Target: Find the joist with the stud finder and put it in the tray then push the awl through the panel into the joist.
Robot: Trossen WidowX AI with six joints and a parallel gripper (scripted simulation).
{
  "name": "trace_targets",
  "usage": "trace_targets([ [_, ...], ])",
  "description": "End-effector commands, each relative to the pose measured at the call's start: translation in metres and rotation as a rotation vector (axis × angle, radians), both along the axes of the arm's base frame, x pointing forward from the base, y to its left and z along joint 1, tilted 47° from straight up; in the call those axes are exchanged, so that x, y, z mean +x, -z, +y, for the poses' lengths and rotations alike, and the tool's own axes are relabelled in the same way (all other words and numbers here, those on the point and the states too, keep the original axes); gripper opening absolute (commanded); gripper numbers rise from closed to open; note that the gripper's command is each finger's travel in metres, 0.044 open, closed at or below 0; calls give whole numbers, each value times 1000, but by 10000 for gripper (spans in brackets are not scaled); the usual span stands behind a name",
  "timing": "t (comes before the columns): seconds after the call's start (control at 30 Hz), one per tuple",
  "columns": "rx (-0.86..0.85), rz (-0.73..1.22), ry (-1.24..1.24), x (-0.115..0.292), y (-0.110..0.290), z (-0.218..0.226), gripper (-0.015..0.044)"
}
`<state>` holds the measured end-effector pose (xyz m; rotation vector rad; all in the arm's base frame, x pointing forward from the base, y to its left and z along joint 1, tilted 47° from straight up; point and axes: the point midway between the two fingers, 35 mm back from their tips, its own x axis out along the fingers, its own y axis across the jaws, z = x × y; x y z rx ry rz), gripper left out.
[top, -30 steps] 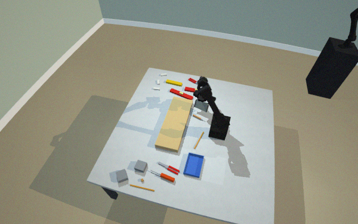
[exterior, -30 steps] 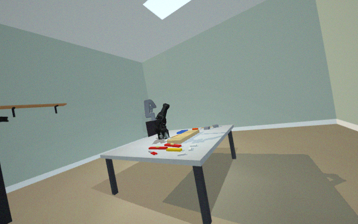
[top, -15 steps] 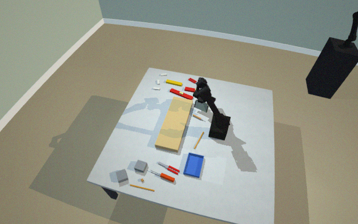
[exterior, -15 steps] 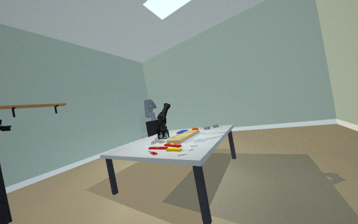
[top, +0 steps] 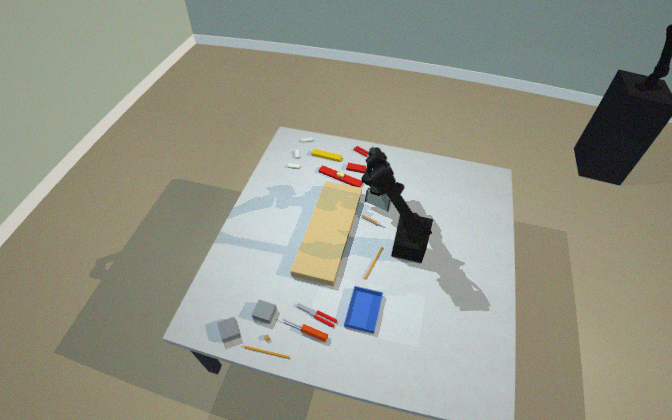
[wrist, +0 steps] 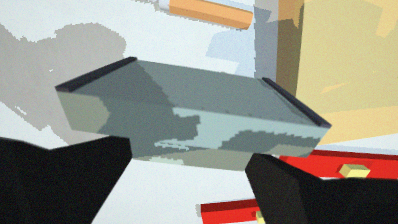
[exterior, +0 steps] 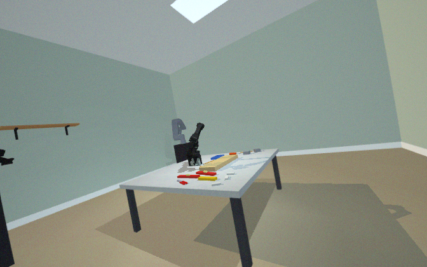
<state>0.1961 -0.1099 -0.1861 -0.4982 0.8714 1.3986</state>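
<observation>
My gripper (top: 375,189) (exterior: 195,162) (wrist: 192,142) is shut on the grey stud finder (top: 378,200) (wrist: 210,100), a wide block with dark strips along two edges. It holds the stud finder low beside the far end of the floor panel, on the arm's side; any gap to the table is hard to tell. The tan floor panel (top: 326,234) (exterior: 221,162) (wrist: 345,65) lies flat; no hole can be made out. The awl (top: 371,220) (wrist: 212,13), with an orange-tan handle and thin metal tip, lies between panel and arm base. The blue tray (top: 363,310) (exterior: 217,156) is empty.
A red level (top: 331,173) (wrist: 320,165), another red bar (top: 356,167) and a yellow bar (top: 326,154) lie past the panel's far end. A pencil (top: 373,263) lies between panel and tray. Red-handled pliers (top: 324,317), an orange screwdriver (top: 314,332) and grey blocks (top: 264,311) (top: 228,329) lie near the tray.
</observation>
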Motion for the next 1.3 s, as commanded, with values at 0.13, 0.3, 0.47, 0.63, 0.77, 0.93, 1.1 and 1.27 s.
trace_targets([
  [0.13,-59,6,-7,1,-2,-1,0],
  [0.3,-90,9,-11,2,-2,0,0],
  [0.47,-107,13,-15,2,-2,1,0],
  [0.63,-141,20,-23,2,-3,2,0],
  [0.77,-169,25,-29,2,-3,3,0],
  [0.93,-204,31,-36,2,-3,4,0],
  [1.1,-240,35,-41,3,-4,5,0],
  [1.27,-270,39,-45,3,-4,6,0],
])
